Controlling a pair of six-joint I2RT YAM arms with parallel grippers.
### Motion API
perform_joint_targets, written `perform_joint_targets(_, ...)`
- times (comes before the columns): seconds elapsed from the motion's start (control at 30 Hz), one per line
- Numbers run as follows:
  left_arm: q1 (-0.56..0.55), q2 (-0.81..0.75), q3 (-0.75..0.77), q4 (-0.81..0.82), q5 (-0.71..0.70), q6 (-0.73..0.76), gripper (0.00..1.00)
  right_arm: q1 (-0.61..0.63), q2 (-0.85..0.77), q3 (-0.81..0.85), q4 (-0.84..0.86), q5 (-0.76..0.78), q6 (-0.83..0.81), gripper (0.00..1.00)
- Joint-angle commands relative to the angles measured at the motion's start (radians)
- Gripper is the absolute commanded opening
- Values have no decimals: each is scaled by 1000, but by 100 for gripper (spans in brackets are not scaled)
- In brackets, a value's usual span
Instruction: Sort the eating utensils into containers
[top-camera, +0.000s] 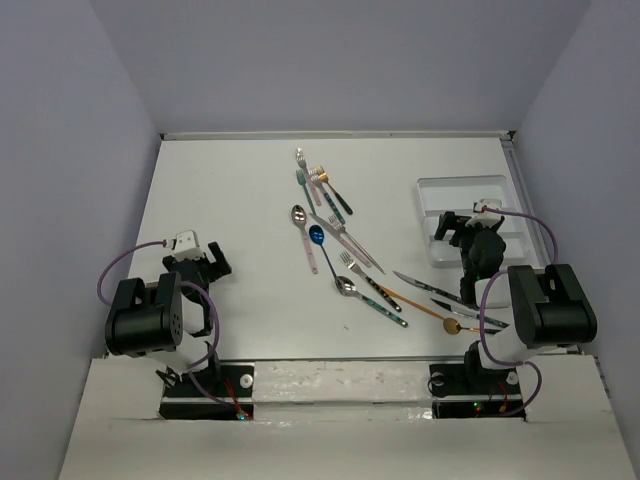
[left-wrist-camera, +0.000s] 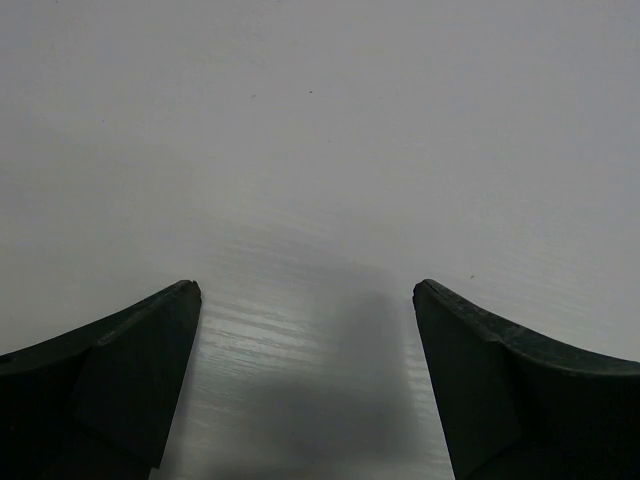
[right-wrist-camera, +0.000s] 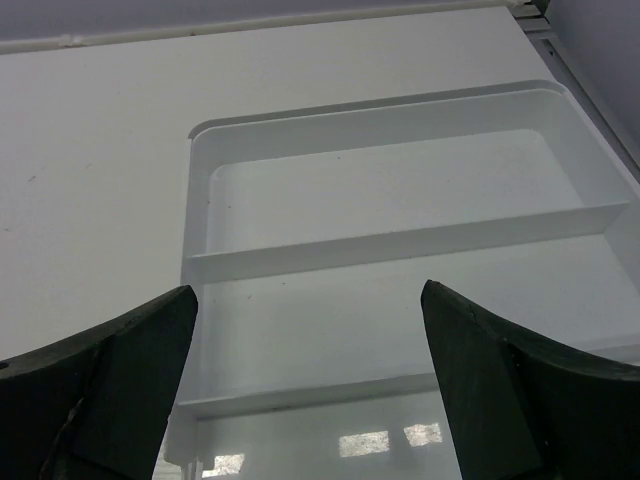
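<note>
The right gripper (right-wrist-camera: 310, 292), jaws spread and empty, hovers over the white cutlery tray (right-wrist-camera: 380, 108), whose visible compartments hold nothing. The left gripper (left-wrist-camera: 307, 288), jaws also spread and empty, hangs above bare table (left-wrist-camera: 320, 100). The utensils (top-camera: 345, 250) lie scattered mid-table. Sorting looks barely begun, and the next move calls for reaching to pinch one slim handle.

Between my right fingers (right-wrist-camera: 110, 380) I see a white cutlery tray (right-wrist-camera: 400, 245) of smooth, glossy plastic, its floor mirroring the lights. The fingers look like matt dark plastic, slightly rough at the edges; my left fingers (left-wrist-camera: 110, 390) look the same. Ahead of those, the white table (left-wrist-camera: 320, 130) has a satin sheen with fine grain lines. The eating utensils (top-camera: 343, 238) have shiny metal heads
</note>
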Motion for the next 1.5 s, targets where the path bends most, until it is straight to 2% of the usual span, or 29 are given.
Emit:
perform_joint_targets(0.0,0,-7,-101,791,-28,-5,99,1,-30,27,-11,0,-5,99)
perform_joint_targets(0.1,0,-4,-90,788,19,18,99,1,-168,113,-268,-63,-24,97)
perform_joint_targets(0.13,2,-7,-86,786,122,41,99,1,-249,163,-400,-75,22,97)
perform_joint_targets(0.17,8,-24,-84,791,224,69,99,1,-290,185,-453,-98,57,98)
perform_joint_targets(0.2,38,-121,-74,732,427,103,99,1,-329,229,-494,-187,62,97)
perform_joint_targets(0.23,52,-210,-66,664,479,113,99,1,-363,256,-575,-271,61,95)
perform_joint_targets(0.27,74,-310,-52,551,512,103,99,1,-389,289,-623,-431,65,94)
perform_joint_targets(0.3,90,-432,92,111,523,124,99,1,-413,331,-676,-501,73,88)
perform_joint_targets(0.33,72,-535,192,-145,476,191,99,1,-412,381,-742,-549,79,85)
perform_joint_targets(0.37,68,-634,332,-400,393,266,99,42,-386,497,-892,-574,74,80)
perform_joint_targets(0.43,68,-664,467,-642,432,320,99,101,-345,610,-1025,-539,38,77)
perform_joint_targets(0.47,68,-655,530,-776,466,381,98,174,-317,662,-1128,-477,-6,77)
perform_joint_targets(0.5,65,-641,598,-1015,483,399,97,214,-288,761,-1169,-433,-22,76)
perform_joint_targets(0.53,62,-610,699,-1112,489,411,95,250,-220,812,-1229,-390,-60,76)
perform_joint_targets(0.6,60,-569,785,-1352,463,457,93,315,-80,977,-1414,-286,-106,74)
perform_joint_targets(0.67,62,-555,804,-1459,425,491,93,325,32,1105,-1517,-292,-105,68)
perform_joint_targets(0.7,62,-553,792,-1525,407,523,93,339,86,1168,-1560,-293,-101,62)
perform_joint_targets(0.73,62,-565,775,-1541,364,540,94,351,188,1283,-1632,-295,-99,59)
perform_joint_targets(0.83,62,-649,656,-1492,272,540,99,382,315,1424,-1666,-284,-114,57)
perform_joint_targets(0.93,63,-719,589,-1426,250,549,99,408,465,1550,-1688,-263,-149,57)
perform_joint_targets(1.13,63,-705,580,-1413,261,545,99,431,741,1814,-1781,-255,-168,52)
perform_joint_targets(1.27,63,-694,575,-1404,256,542,99,463,843,1870,-1791,-292,-212,51)
perform_joint_targets(1.47,62,-702,565,-1392,257,538,99,492,964,1960,-1804,-246,-229,49)
